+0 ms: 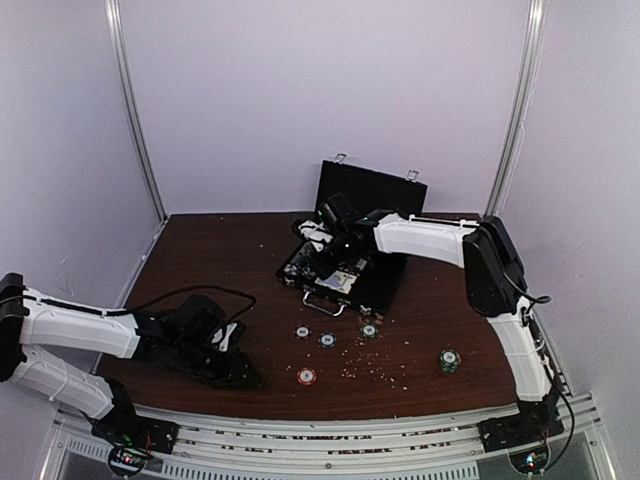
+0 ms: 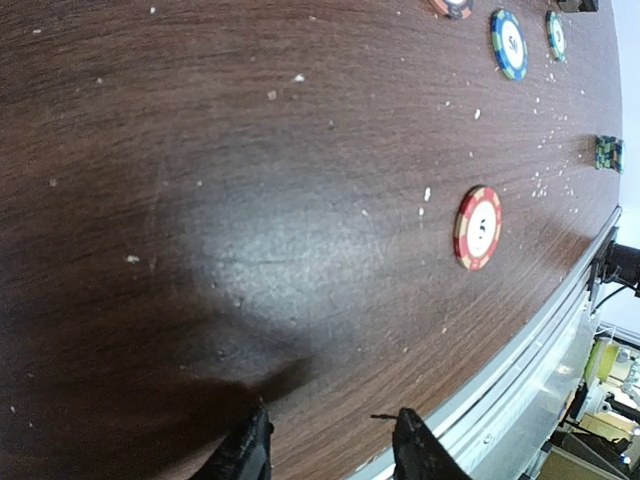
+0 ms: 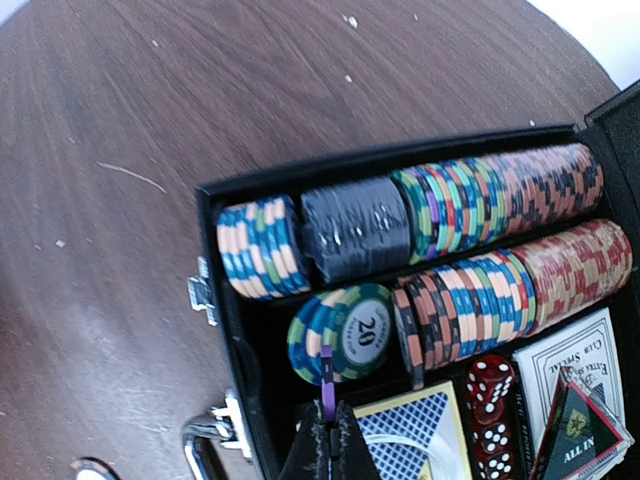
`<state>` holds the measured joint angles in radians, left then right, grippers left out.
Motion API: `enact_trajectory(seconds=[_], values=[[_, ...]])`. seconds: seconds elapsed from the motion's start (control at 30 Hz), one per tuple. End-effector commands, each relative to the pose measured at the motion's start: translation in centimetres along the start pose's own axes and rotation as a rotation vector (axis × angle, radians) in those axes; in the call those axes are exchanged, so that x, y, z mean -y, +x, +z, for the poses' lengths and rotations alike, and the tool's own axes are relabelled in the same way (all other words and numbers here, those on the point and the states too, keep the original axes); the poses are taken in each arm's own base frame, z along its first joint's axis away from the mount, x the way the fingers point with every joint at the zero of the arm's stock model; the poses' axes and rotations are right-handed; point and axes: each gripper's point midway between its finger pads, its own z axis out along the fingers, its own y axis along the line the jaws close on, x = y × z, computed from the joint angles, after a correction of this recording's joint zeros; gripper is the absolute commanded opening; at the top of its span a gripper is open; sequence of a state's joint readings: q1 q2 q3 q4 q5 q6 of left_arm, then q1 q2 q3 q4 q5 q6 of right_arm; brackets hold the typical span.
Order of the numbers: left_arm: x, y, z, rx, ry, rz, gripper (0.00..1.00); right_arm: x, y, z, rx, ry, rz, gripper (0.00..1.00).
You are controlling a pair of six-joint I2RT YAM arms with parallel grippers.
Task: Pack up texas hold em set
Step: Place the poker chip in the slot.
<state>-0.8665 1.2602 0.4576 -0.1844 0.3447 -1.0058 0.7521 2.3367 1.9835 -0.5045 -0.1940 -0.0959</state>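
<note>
**A:** Where does the set stand?

**B:** The case lies open on the counter with its lid upright. Inside are rows of chips standing on edge, a black wrapped roll, red dice and a blue-backed deck. Three loose chips lie just in front of the case. A red chip lies farther out in front, and a small stack sits off to the case's front right.

**A:** And the fingers?

**B:** The right fingers are pressed together over the case, just beside the chip marked 20. A thin purple sliver shows at their tips, and I cannot tell whether it is a chip's edge. The left fingers are spread with nothing between them. They are low over bare counter, well to the front left of the case, and the red chip is the loose piece nearest them.

**A:** How will the loose pieces handle?

**B:** I'd judge each chip light, hard and smooth. They lie flat, so there is little edge to catch. I would pinch one across its width at the rim, and it may skid on the wood before it lifts. The stack could be taken by its sides, though it may topple or shed chips. The filled case is probably heavy, so it is best lifted by its handle once the lid is latched.
</note>
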Motion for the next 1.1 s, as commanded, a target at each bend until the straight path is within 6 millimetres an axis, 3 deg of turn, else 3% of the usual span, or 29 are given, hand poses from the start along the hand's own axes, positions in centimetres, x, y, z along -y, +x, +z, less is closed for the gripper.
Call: enact_trajectory(seconds=[0.0,0.1,0.2,0.63,0.83,1.07], values=[[1.5,-1.3,-0.1,0.018,0.038,0.038,0.43,2.2,1.0,0.3,-0.061,0.102,-0.063,0.0],[1.4,-1.4,0.1,0.01,0.033,0.039,0.43,3.1,1.4,0.7,-0.07,0.145,-0.075,0.0],[1.4,-1.5,0.3,0.003,0.031,0.044,0.43,3.7,0.1,0.6,-0.04,0.175,-0.085,0.0],[1.8,-2.1,1.3,-0.028,0.024,0.058,0.43,6.2,0.1,2.4,-0.051,0.257,-0.135,0.0],[1.9,-2.3,1.5,-0.032,0.023,0.058,0.43,7.0,-1.6,1.4,-0.01,0.294,-0.116,0.0],[2.1,-2.5,1.6,-0.034,0.022,0.06,0.43,8.1,-2.3,0.9,0.019,0.308,-0.062,0.0]])
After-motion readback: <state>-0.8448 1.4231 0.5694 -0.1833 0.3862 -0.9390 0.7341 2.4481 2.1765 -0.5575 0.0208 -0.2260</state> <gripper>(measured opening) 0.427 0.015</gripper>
